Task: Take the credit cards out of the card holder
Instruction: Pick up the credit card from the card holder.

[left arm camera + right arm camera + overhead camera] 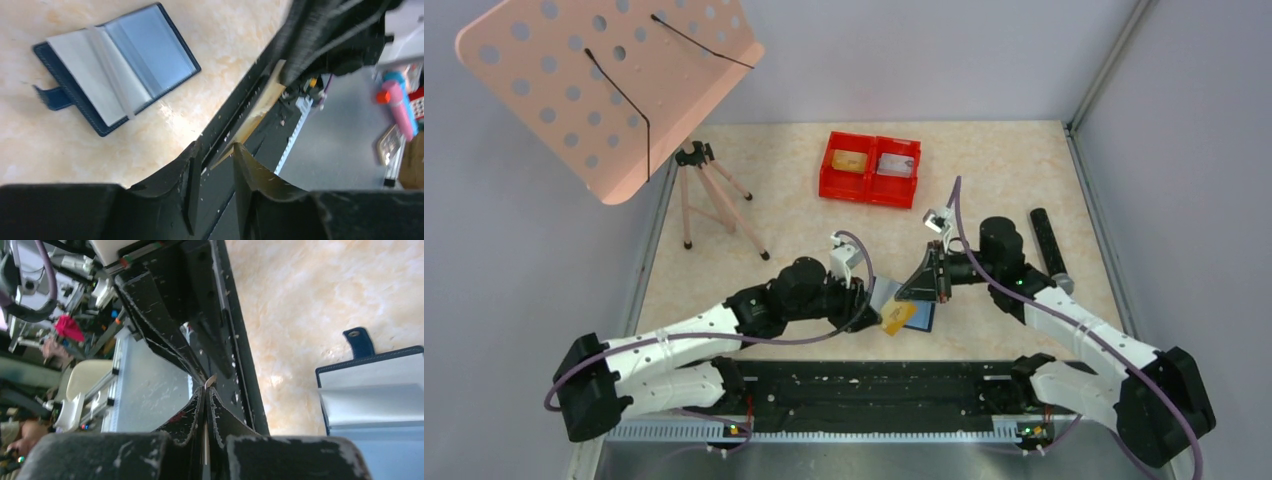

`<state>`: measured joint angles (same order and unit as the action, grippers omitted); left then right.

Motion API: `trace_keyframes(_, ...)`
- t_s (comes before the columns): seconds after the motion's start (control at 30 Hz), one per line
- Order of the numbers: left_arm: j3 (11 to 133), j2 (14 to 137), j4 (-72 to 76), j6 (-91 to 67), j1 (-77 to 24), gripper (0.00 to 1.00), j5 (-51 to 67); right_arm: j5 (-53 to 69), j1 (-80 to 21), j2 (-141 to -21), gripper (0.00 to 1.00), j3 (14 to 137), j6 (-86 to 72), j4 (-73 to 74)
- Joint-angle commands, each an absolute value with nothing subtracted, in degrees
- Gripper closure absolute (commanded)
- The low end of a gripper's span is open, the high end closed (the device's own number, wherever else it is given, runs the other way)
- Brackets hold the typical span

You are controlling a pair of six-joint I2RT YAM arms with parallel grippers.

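Noting a handover: the thin gold-tan plastic credit card (897, 317) hangs well above the open navy-blue bifold card holder (120, 70). The right gripper (206, 390) is clamped on one end. The left gripper (216, 150) stands partly open around the other end, gripping nothing. I judge the card light, stiff and slick, so I pinch its flat faces. Its long axis runs gripper to gripper.
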<state>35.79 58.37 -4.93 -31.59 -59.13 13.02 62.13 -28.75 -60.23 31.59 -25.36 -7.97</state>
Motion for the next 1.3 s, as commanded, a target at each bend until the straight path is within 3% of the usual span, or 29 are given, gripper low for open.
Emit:
trace_keyframes(0.0,36.47,55.35,-1.44,-36.20,-53.48,0.61,14.61,54.19,-28.85,-55.50,1.00,31.25,-38.49,-20.22)
trace_keyframes(0.17,34.64,52.47,3.43,-41.44,-48.08,0.50,16.43,40.83,-28.65,-52.19,1.00,31.29,-48.66,-20.57)
trace_keyframes(0.3,32.69,50.03,8.96,-45.58,-44.95,0.38,17.64,33.12,-28.70,-49.08,1.00,26.87,-58.65,-30.89)
trace_keyframes(0.63,32.46,54.78,23.53,-51.42,-43.07,0.37,22.15,21.01,-28.75,-44.13,1.00,19.36,-69.21,-39.96)
trace_keyframes(0.87,34.74,59.62,27.77,-53.09,-43.07,0.45,23.36,14.31,-28.75,-40.79,1.00,14.82,-72.74,-41.08)
trace_keyframes(1.03,34.93,61.25,29.27,-53.88,-43.02,0.55,22.17,12.53,-28.78,-39.55,1.00,13.32,-73.51,-41.22)
trace_keyframes(1.13,34.78,62.05,31.03,-54.92,-42.89,0.68,22.36,11.97,-28.79,-39.11,1.00,12.54,-73.94,-41.06)
trace_keyframes(1.27,35.18,63.05,32.41,-56.05,-42.73,0.92,23.08,11.07,-28.77,-38.68,1.00,11.56,-74.79,-41.20)
